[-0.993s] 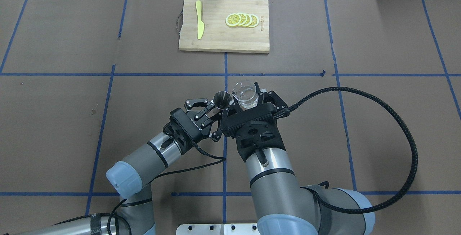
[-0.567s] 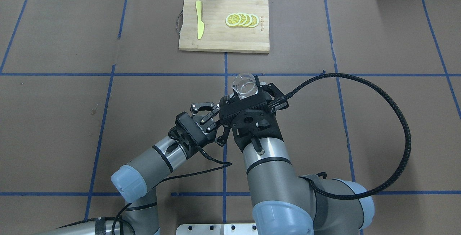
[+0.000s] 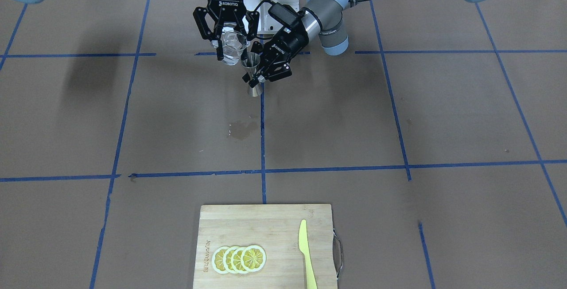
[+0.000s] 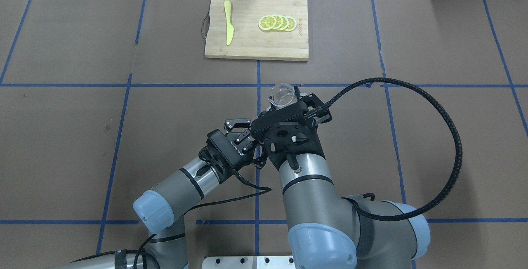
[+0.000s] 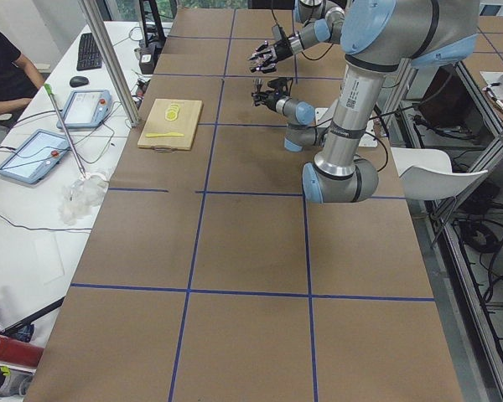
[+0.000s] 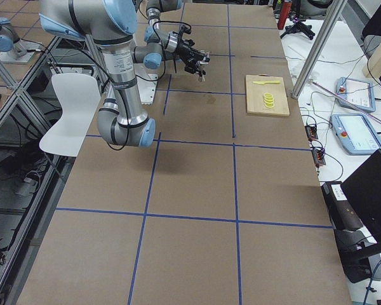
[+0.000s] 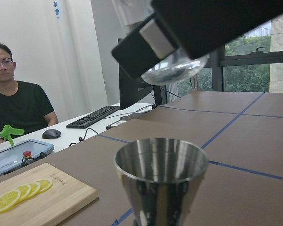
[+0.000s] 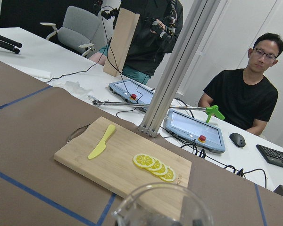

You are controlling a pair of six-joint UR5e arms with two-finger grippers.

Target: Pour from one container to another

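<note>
- Close to the robot, the right gripper (image 3: 230,41) has its fingers shut tight around the glass cup (image 4: 281,95).
- That cup is up in the air and tipped over a bit, with its round bottom showing just above the jigger (image 7: 160,174).
- Right beside it, the left gripper (image 3: 258,75) squeezes the shiny jigger at its thin middle. The jigger stands straight, with its open top up.
- I cannot tell if anything is inside the cup or the jigger.
- A little farther out, a dark spot (image 3: 241,129) sits on the brown table (image 3: 398,116), next to a blue tape line (image 3: 262,147).
- Far across the table lies a wooden board (image 3: 266,218). On it are four lemon slices (image 3: 239,259) in a row and a yellow knife (image 3: 306,253), set apart from each other.
- Past the table, a man (image 8: 243,101) in a black shirt sits at a white desk.
</note>
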